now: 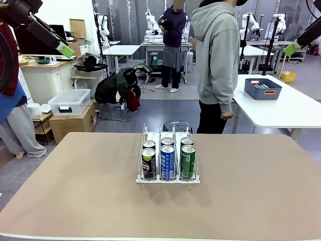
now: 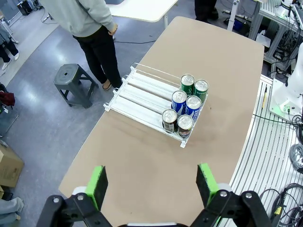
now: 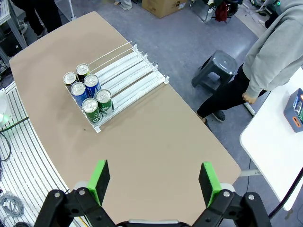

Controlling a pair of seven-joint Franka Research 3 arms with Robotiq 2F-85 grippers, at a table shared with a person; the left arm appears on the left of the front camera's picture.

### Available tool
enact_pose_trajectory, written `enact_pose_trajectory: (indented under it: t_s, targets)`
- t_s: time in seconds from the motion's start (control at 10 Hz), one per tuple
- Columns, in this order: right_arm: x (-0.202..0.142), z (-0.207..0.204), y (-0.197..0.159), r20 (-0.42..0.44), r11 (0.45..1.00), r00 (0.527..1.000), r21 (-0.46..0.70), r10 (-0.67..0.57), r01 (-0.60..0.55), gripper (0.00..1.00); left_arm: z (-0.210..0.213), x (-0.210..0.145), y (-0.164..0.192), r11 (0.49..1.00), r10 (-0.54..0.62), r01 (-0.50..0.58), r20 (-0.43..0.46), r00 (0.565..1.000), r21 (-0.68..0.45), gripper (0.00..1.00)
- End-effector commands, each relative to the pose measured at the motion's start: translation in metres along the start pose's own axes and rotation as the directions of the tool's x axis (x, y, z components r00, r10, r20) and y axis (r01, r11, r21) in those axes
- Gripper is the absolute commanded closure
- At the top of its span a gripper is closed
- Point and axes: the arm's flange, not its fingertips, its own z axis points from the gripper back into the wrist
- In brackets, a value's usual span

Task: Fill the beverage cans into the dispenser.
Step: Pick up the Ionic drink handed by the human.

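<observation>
The dispenser (image 1: 168, 180) stands in the middle of the brown table, its low front lip toward me. Several beverage cans stand upright at its front, two deep in each lane: black (image 1: 148, 163) on the left, blue (image 1: 167, 162) in the middle, green (image 1: 187, 161) on the right. The left wrist view looks down on the dispenser (image 2: 140, 92) and its cans (image 2: 185, 104) from high up, with my left gripper (image 2: 152, 185) open and empty. My right gripper (image 3: 155, 182) is also open, empty and high above the dispenser (image 3: 134, 74) and cans (image 3: 89, 92).
A person in a grey hoodie (image 1: 216, 60) stands at the table's far edge, hands down. A grey stool (image 2: 75, 84) sits on the floor behind the dispenser. A blue bin (image 1: 263, 89) rests on the white side table (image 1: 296, 108) at the right.
</observation>
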Motion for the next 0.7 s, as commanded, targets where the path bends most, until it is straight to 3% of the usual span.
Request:
enact_pose_trajectory:
  t_s: [0.0, 0.6]
  targets:
    - [0.0000, -0.0008, 0.0001, -0.001, 1.000, 1.000, 0.001, 0.001, -0.001, 0.00, 0.0000, 0.0000, -0.0002, 1.000, 0.001, -0.001, -0.003, 1.000, 0.002, 0.00]
    - [0.0000, -0.0008, 0.0001, -0.001, 1.000, 1.000, 0.001, 0.001, -0.001, 0.00, 0.0000, 0.0000, -0.0002, 1.000, 0.001, -0.001, -0.003, 1.000, 0.002, 0.00]
